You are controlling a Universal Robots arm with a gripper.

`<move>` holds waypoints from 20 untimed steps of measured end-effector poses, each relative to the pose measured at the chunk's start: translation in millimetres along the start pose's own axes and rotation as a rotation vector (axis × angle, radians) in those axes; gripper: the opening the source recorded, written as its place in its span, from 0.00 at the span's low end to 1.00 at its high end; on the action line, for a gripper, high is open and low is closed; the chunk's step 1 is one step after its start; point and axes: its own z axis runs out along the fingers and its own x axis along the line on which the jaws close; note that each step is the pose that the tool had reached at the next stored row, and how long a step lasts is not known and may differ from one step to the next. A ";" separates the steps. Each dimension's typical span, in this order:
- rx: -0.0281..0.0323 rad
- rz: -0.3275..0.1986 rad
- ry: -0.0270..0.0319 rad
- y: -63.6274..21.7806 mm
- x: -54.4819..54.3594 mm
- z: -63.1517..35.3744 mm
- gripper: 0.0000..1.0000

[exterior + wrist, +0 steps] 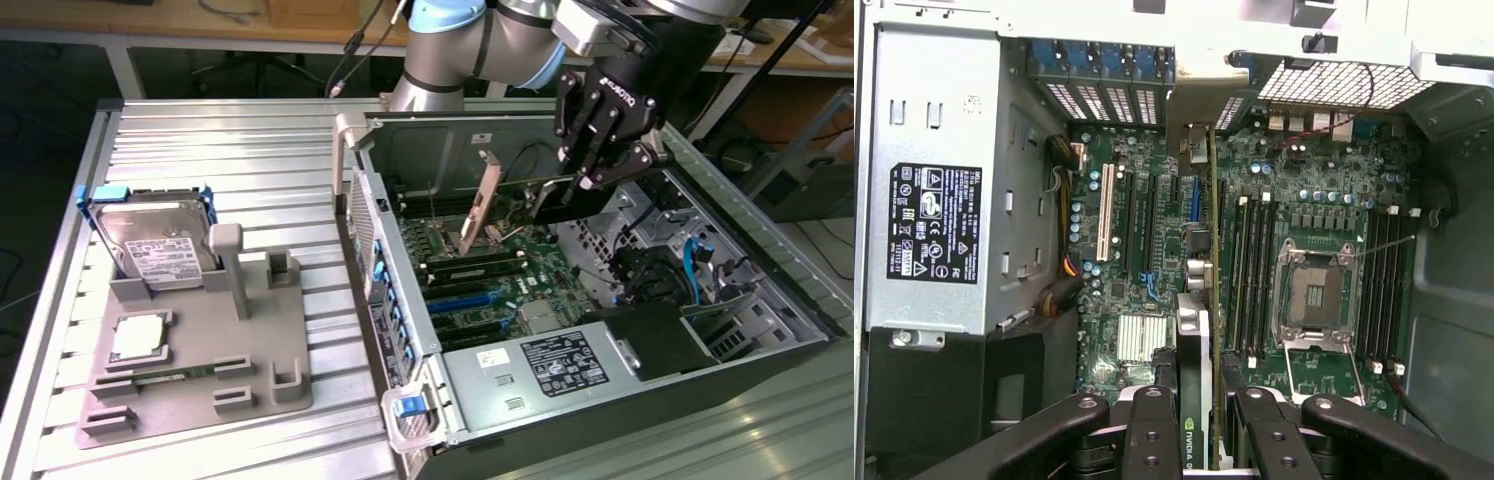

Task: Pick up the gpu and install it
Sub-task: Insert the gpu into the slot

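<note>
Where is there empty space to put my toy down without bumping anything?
The ribbed metal table is bare behind the hard drive, and along its front edge below the grey holder tray. Inside the computer case it is crowded: the gripper holds the gpu above the motherboard.

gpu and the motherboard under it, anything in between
Nothing: in the exterior view the gpu, gripped by the pincer, hangs above the motherboard with only air between.

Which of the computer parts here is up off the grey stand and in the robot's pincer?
The gpu, the thin dark card with a pale metal bracket, held on edge inside the open case. The hard drive sits on the stand.
</note>
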 end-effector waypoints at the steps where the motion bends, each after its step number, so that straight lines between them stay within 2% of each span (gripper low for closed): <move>1: 0.0000 0.000 0.0000 0.0 0.0 0.3 0.27; 20: 0.0000 0.009 -0.0005 0.2 0.0 5.5 0.27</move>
